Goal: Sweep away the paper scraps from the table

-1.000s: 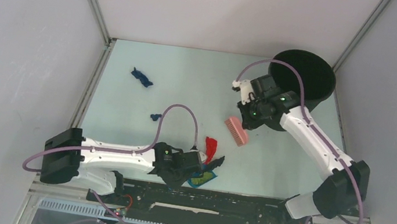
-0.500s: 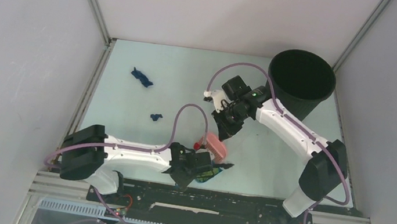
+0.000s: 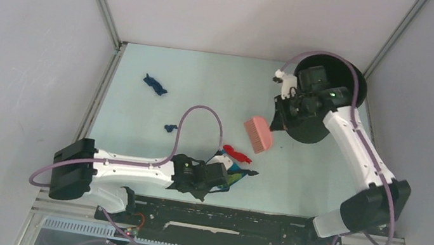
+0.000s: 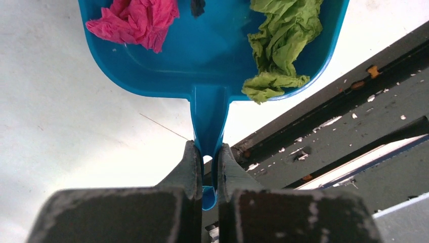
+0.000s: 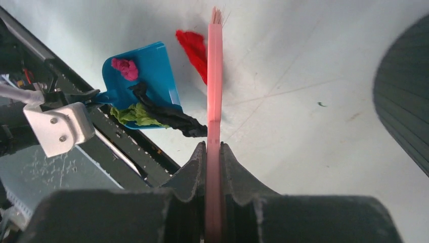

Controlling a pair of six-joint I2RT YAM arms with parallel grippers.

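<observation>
The left gripper (image 4: 206, 152) was clamped tight on the handle of the blue dustpan (image 4: 202, 61). The pan rested on the table (image 3: 207, 83) near the front edge. A pink scrap (image 4: 134, 20) and a green scrap (image 4: 283, 40) sat inside it. A black scrap (image 5: 169, 117) hung over its open edge. The right gripper (image 5: 213, 149) squeezed the pink brush (image 5: 215, 76) and held it out over the table, near the black bin (image 3: 310, 130). A red scrap (image 5: 195, 48) lay on the table just beside the dustpan. 2 more lay well apart on the left, a big blue scrap (image 3: 155, 84) and a small blue scrap (image 3: 169, 128).
</observation>
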